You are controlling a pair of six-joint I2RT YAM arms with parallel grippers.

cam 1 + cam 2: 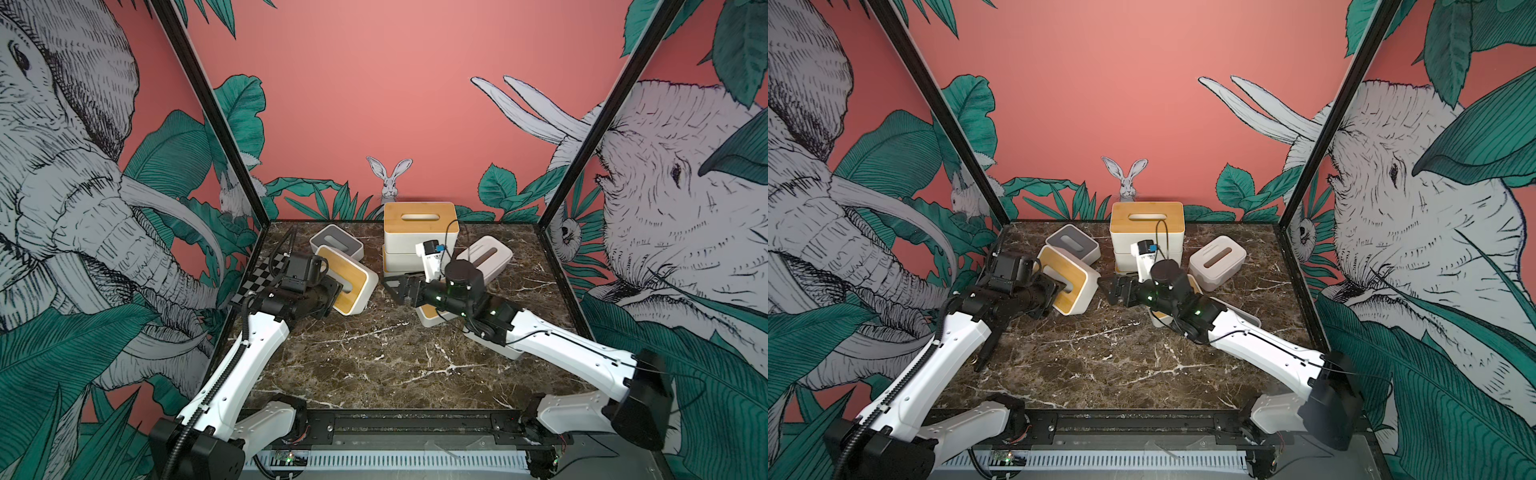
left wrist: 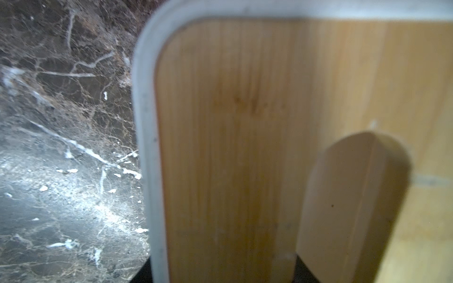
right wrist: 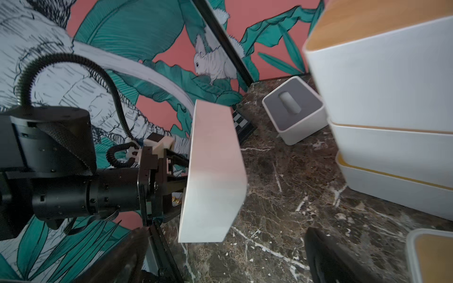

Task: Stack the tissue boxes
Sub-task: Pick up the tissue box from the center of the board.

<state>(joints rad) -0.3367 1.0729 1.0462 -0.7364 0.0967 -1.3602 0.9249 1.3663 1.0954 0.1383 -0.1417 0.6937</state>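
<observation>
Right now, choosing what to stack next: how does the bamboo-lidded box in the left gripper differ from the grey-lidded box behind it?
Lid: wood on the bamboo-lidded box, grey on the grey-lidded box. Pose: first tipped sideways, second flat. Grip: the left gripper clamps only the first. Both: white bodies, slotted lids.

The back wall (image 1: 374, 104) is coral pink, with a drawn rabbit (image 1: 389, 180) peering over green leaves (image 1: 299, 185). The side walls carry big ink elephants (image 1: 62, 187) (one on each side, tusks toward the middle) and more foliage. Black frame posts (image 1: 212, 112) mark the corners. The bench (image 1: 374, 365) is dark brown marble with white veins, evenly lit.
</observation>
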